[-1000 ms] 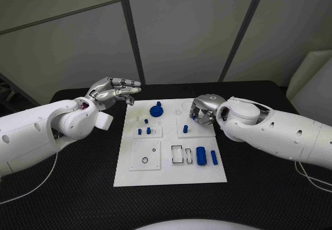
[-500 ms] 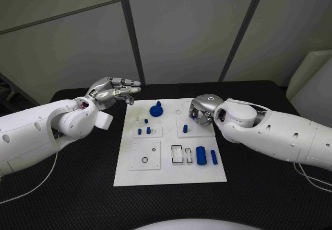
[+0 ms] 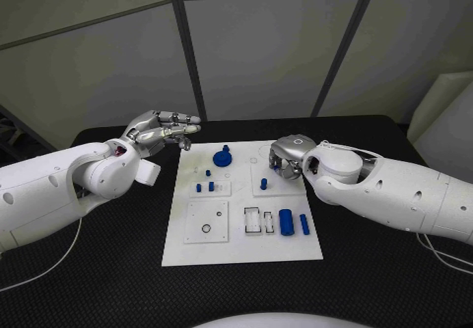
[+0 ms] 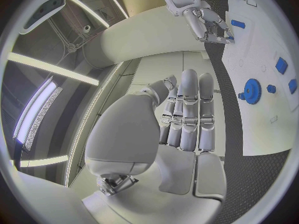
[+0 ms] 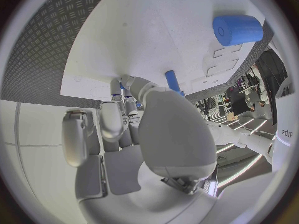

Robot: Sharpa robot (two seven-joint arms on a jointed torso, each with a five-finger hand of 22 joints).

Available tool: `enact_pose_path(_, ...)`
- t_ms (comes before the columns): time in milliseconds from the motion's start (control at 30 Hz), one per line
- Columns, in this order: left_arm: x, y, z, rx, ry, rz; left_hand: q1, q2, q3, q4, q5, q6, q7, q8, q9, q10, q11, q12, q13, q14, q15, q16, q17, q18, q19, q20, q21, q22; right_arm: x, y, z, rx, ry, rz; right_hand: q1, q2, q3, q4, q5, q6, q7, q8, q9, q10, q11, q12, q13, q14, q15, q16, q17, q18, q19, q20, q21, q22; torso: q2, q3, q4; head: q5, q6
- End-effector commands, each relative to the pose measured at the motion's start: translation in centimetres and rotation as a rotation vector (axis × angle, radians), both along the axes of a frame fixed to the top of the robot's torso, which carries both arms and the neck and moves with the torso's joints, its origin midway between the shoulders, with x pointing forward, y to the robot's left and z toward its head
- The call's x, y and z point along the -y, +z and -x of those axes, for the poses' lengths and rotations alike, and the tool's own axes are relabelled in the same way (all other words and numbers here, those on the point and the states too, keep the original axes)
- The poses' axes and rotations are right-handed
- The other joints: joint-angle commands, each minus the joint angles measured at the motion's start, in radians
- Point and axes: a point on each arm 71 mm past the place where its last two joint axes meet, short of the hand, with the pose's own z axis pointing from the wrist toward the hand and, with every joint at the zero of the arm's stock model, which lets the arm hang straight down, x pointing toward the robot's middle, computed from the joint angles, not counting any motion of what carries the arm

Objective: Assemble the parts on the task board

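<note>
The white task board (image 3: 236, 246) lies mid-table. On it are a blue gear (image 3: 223, 158), small blue pegs (image 3: 210, 184), one upright peg (image 3: 264, 183), a thick blue cylinder (image 3: 287, 222) and a short blue bar (image 3: 305, 224). My right hand (image 3: 285, 156) points its fingers down at the board's far right part, just beyond the upright peg (image 5: 174, 80). A small blue part (image 5: 122, 87) shows pinched at its fingertips. My left hand (image 3: 163, 130) hovers off the board's far left corner with loosely bent fingers (image 4: 189, 112) and holds nothing. The gear (image 4: 252, 90) lies to the right of it.
A small dark ring (image 3: 207, 227) sits on the near left plate of the board. Two rectangular slots (image 3: 261, 221) lie beside the cylinder. Black table surface (image 3: 109, 273) surrounds the board on all sides.
My right wrist has shifted slightly left, but the fingertips have stayed in place over the board. The left hand has stayed where it was.
</note>
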Motion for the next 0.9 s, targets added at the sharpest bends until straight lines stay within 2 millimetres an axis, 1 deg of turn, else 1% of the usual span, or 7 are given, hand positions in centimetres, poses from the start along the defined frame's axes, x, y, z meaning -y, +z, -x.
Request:
enact_pose_path(33, 0.1, 0.2, 0.0, 0.006, -0.005, 0.012, -0.001, 0.009, -0.003, -0.001, 0.002, -0.005, 0.004, -0.006, -0.001, 0.003, 0.003, 0.001, 0.001, -0.009, 0.000, -0.003, -0.001, -0.011, -0.006, -0.001, -0.006, -0.002, 0.1, -0.7, 0.2, 0.003, -0.014, 0.020, -0.007, 0.009, 0.000, -0.009, 0.003, 0.009, -0.001, 0.008, 0.005, 0.010, -0.001, 0.000, 0.001, 0.026, -0.011, 0.007, 0.002, -0.016, 0.075, -0.009, 0.009, 0.215, 0.001, 0.0009, -0.0010, 0.000, 0.000)
enact_pose_path(200, 0.1, 0.2, 0.0, 0.008, -0.004, 0.012, -0.001, 0.009, -0.003, -0.001, 0.002, -0.005, 0.004, -0.006, -0.001, 0.003, 0.003, 0.001, 0.001, -0.009, 0.000, -0.003, -0.001, -0.011, -0.006, -0.001, -0.006, -0.002, 0.0, -0.2, 0.4, 0.049, -0.003, -0.025, -0.010, 0.015, -0.001, -0.015, 0.005, 0.018, -0.004, 0.009, 0.008, 0.020, -0.005, 0.000, -0.001, 0.024, -0.015, 0.002, -0.008, -0.019, 0.082, -0.013, 0.019, 0.226, 0.002, 0.0018, -0.0013, -0.001, 0.000)
enact_pose_path(233, 0.1, 0.2, 0.0, 0.008, -0.003, 0.013, -0.001, 0.009, -0.003, -0.001, 0.002, -0.005, 0.004, -0.006, -0.001, 0.003, 0.003, 0.001, 0.001, -0.009, 0.000, -0.003, -0.001, -0.011, -0.006, -0.001, -0.006, -0.002, 0.0, -0.1, 0.4, 0.061, 0.000, -0.038, -0.010, 0.017, -0.001, -0.018, 0.006, 0.019, -0.005, 0.009, 0.008, 0.022, -0.005, 0.000, -0.002, 0.023, -0.016, 0.000, -0.011, -0.020, 0.084, -0.014, 0.022, 0.229, 0.001, 0.0011, -0.0009, -0.002, 0.000)
enact_pose_path(367, 0.1, 0.2, 0.0, 0.009, -0.002, 0.013, -0.001, 0.009, -0.004, -0.002, 0.002, -0.006, 0.004, -0.007, -0.001, 0.003, 0.004, 0.001, 0.001, -0.009, 0.000, -0.004, -0.001, -0.011, -0.006, -0.001, -0.007, -0.002, -0.1, 0.3, 0.7, 0.086, 0.010, -0.066, -0.010, 0.018, -0.001, -0.021, 0.007, 0.021, -0.005, 0.010, 0.009, 0.024, -0.006, 0.001, -0.003, 0.023, -0.017, 0.000, -0.013, -0.021, 0.085, -0.015, 0.023, 0.230, 0.001, 0.0005, -0.0003, -0.002, 0.000)
enact_pose_path(667, 0.0, 0.2, 0.0, 0.010, 0.000, 0.013, -0.001, 0.009, -0.004, -0.002, 0.002, -0.006, 0.004, -0.007, -0.001, 0.003, 0.004, 0.001, 0.001, -0.009, 0.000, -0.004, -0.001, -0.011, -0.006, -0.001, -0.007, -0.002, -0.1, 0.9, 1.3, 0.118, 0.026, -0.105, -0.011, 0.019, -0.002, -0.025, 0.007, 0.024, -0.006, 0.010, 0.010, 0.028, -0.007, 0.000, -0.004, 0.023, -0.019, -0.001, -0.015, -0.022, 0.087, -0.017, 0.027, 0.234, 0.001, -0.0001, -0.0006, -0.002, 0.001)
enact_pose_path(900, -0.1, 0.2, 0.0, 0.010, 0.001, 0.012, -0.001, 0.009, -0.004, -0.002, 0.002, -0.006, 0.004, -0.007, -0.001, 0.003, 0.004, 0.001, 0.001, -0.009, 0.000, -0.004, -0.001, -0.011, -0.006, -0.001, -0.007, -0.002, 0.0, 1.2, 1.7, 0.129, 0.028, -0.119, -0.012, 0.019, -0.002, -0.026, 0.008, 0.025, -0.006, 0.010, 0.011, 0.030, -0.008, 0.000, -0.004, 0.023, -0.020, 0.001, -0.013, -0.022, 0.088, -0.017, 0.029, 0.236, 0.001, 0.0003, -0.0007, -0.002, 0.002)
